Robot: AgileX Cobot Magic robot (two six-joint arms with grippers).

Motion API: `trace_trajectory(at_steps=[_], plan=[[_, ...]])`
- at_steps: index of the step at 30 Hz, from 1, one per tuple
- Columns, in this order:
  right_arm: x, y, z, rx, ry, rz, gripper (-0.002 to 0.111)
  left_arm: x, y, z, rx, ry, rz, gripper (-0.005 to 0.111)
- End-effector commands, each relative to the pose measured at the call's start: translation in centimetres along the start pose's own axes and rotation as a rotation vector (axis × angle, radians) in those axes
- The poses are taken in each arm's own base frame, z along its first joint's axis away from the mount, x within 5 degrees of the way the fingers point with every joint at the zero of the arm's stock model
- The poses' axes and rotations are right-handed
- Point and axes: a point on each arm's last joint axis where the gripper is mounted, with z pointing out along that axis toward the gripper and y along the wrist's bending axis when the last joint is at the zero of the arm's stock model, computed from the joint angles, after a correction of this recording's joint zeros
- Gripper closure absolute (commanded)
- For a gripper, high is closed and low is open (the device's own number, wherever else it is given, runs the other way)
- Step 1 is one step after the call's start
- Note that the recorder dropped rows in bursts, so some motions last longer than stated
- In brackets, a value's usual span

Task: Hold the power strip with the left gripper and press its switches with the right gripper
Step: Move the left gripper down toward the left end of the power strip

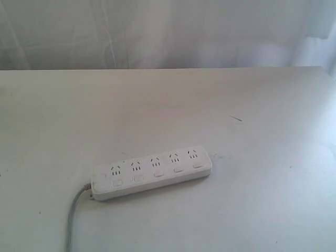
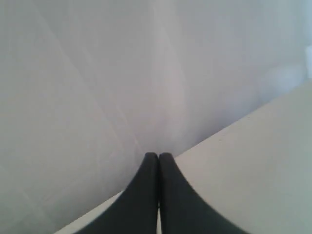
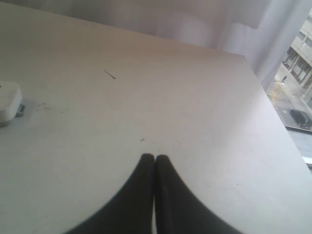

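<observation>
The white power strip lies flat on the table near its front, slanted, with its grey cord trailing off the left end. Its five small switches run along the near side, one under each socket group. Neither arm appears in the exterior view. My left gripper is shut and empty, pointing past the table's edge at a white curtain. My right gripper is shut and empty over bare table. One rounded end of the power strip shows at the border of the right wrist view, well away from the fingertips.
The white table has a small dark mark behind the strip. A white curtain hangs behind the far edge. The table's right edge borders a window with a street below.
</observation>
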Motion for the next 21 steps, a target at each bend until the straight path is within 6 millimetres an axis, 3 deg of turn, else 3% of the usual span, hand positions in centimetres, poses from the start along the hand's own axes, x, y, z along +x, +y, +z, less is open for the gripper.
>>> trace_trajectory(at_steps=[1,12,17,21], plan=[[0.1,0.0,0.0,0.009,-0.004,-0.002,0.108,-1.3,-0.6,1.3,0.148,-0.014,0.102,0.107],[0.1,0.0,0.0,0.009,-0.004,-0.002,0.108,-0.7,-1.7,3.3,0.309,-0.008,0.069,0.107],[0.1,0.0,0.0,0.009,-0.004,-0.002,0.108,0.5,-1.2,3.7,0.209,0.028,-0.023,0.107],[0.1,0.0,0.0,0.009,-0.004,-0.002,0.108,0.0,-2.3,3.5,0.337,-0.028,-0.084,0.107]])
